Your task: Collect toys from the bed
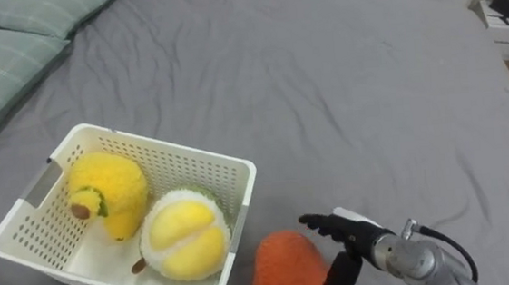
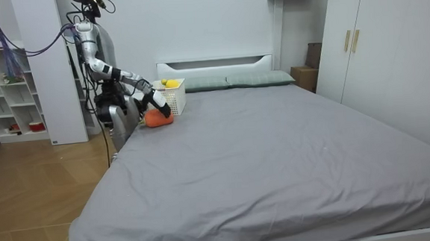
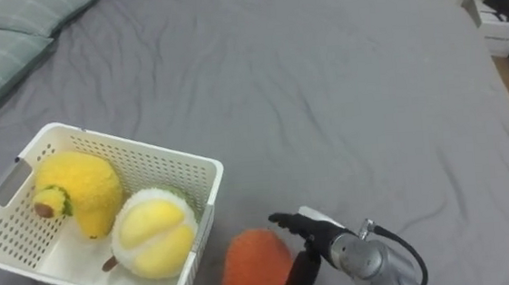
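The orange toy [image 1: 287,266] and the near corner of the basket [image 1: 183,162] run off the edges of the eye views. The thumb of the right hand [image 1: 357,234] covers part of the toy's side.

Orange plush toy [image 1: 285,266] on bed [image 1: 323,91], just beside basket [image 1: 203,162]; yellow plush [image 1: 108,192], yellow-white plush [image 1: 184,234] inside basket.

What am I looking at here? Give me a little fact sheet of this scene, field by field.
Place: grey bed, pillows at its head
Basket: white, standing on the bed
Inside it: yellow toy and round yellow toy, side by side
Left out: orange toy, on the bed beside the basket
Right hand: open, fingers reaching over the orange toy
Left to do: orange toy into the basket
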